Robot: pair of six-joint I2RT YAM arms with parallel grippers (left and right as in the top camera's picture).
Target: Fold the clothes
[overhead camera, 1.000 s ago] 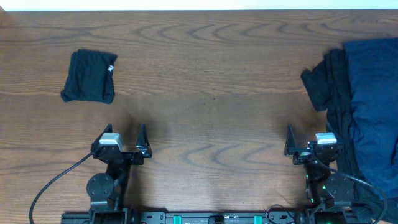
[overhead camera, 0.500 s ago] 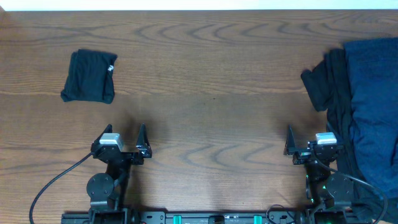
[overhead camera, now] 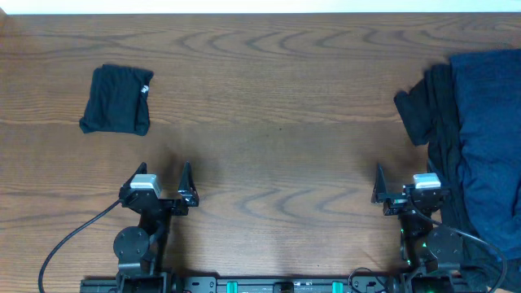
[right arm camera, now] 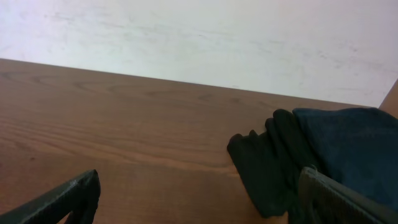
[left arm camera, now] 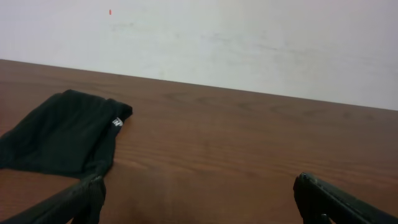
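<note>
1. Left tool [overhead camera: 163,177]: at the near edge of the desk [overhead camera: 277,122], left side. Jaws stand wide, nothing between them, and they point toward the far edge.
2. Right tool [overhead camera: 403,181]: at the near edge, right side. Jaws stand wide and hold nothing. The heap lies just beside it, on its right.
3. Heap of clothes [overhead camera: 476,163]: unfolded, along the right edge of the desk from the near side to the far side and partly out of the overhead view.
   - The navy garment [overhead camera: 488,106] lies on top.
   - The black garment [overhead camera: 423,110] shows from under its left side, with a lobe sticking out toward the desk's middle.
   - Handling, as judged: soft, light and limp. It will sag and drag rather than keep its shape, and the layers may cling and lift together.
   - Best hold: a free edge or corner, such as the black lobe, pinching one layer only.
4. Folded black piece [overhead camera: 118,110]: far left of the desk, well apart from the heap. It is a compact rectangle with a small white tag [overhead camera: 146,88] at its far right corner, and it looks already done.
5. Pale wall [left arm camera: 249,37]: beyond the far edge of the desk.
</note>
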